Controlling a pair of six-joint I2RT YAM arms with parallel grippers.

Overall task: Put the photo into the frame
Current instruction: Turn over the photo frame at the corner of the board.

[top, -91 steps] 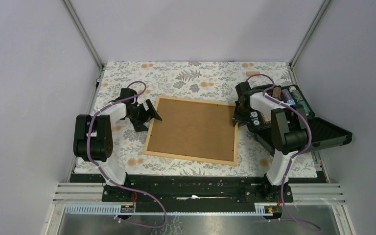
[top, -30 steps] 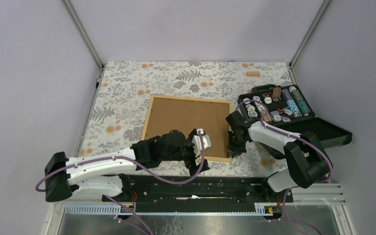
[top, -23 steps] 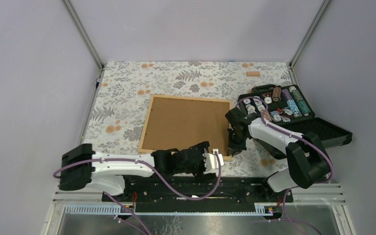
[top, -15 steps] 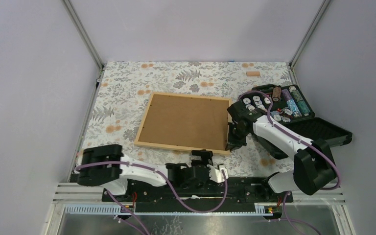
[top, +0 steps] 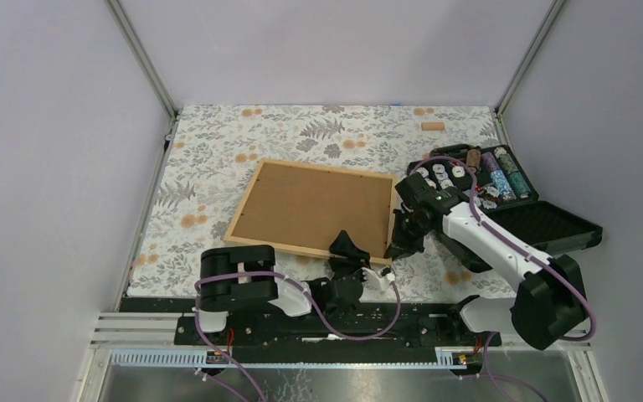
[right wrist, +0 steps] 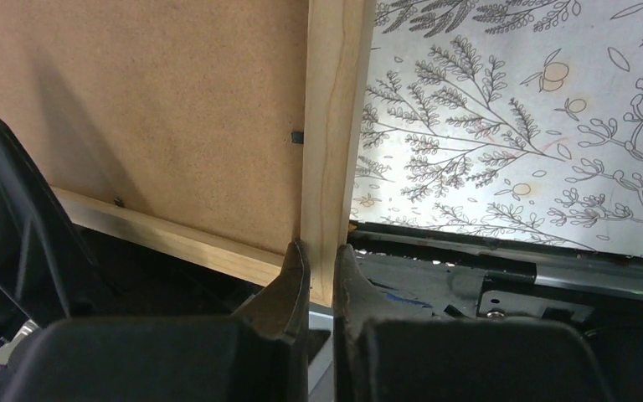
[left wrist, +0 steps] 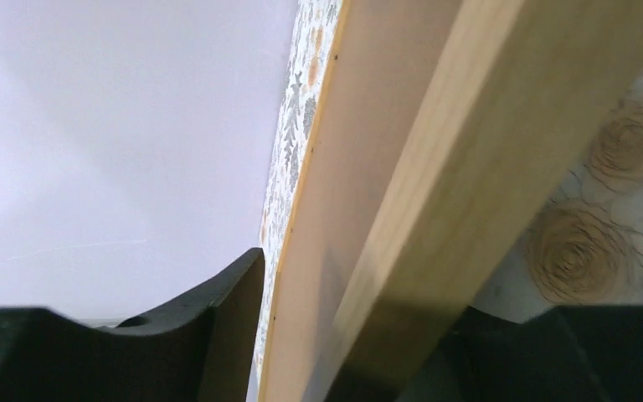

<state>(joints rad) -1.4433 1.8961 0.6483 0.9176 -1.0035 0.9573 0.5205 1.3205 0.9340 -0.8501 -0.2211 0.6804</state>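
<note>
The frame [top: 243, 201] is back-up with its near side raised off the floral cloth, its brown backing board [top: 314, 205] on top. The photo is hidden. My right gripper [top: 395, 247] is shut on the frame's right rail [right wrist: 331, 126] at the near right corner, the rail pinched between both fingers [right wrist: 322, 251]. My left gripper [top: 347, 247] sits at the frame's near edge. In the left wrist view the light wood rail [left wrist: 486, 151] runs between its jaws [left wrist: 360, 293]. A strip of cloth shows between the left finger [left wrist: 218, 327] and the board, so that gripper is open round the rail.
An open black case [top: 544, 230] with poker chips [top: 477, 180] stands at the right, just behind my right arm. A small wooden block [top: 433, 126] lies at the far right. The black mounting rail [top: 259, 322] runs along the table's near edge under the left arm.
My left arm swung from the frame's left side round to its near edge, and its jaws narrowed round the rail. The frame turned, its near left corner sliding left, with the right gripper still holding it.
</note>
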